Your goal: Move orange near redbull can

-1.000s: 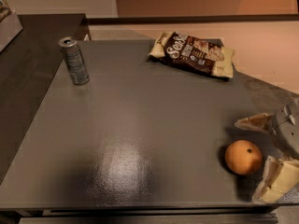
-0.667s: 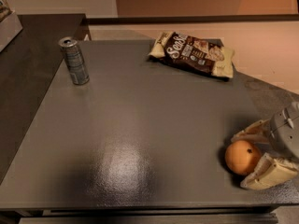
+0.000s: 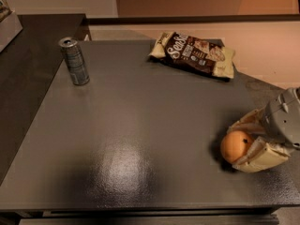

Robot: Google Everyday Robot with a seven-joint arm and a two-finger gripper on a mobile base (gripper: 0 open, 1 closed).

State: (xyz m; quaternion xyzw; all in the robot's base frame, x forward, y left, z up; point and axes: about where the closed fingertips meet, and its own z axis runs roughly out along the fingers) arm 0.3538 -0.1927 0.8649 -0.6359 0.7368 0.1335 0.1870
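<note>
My gripper [image 3: 239,143] pinches the orange [image 3: 234,147] near the counter's [image 3: 140,125] right edge, well apart from the can [image 3: 74,61]. The fruit is light, firm and prone to roll, so I'd hold across its widest middle. The grip looks snug, probably.

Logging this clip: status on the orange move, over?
End effector front right, closed on orange, just above table. Redbull can far left rear, upright. Snack bag at back, off the direct path.

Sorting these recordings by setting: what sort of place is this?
Probably an office kitchenette or test lab: a dark table carrying a redbull can and snack bag. The gripper sits near its right edge, shut on the orange.
</note>
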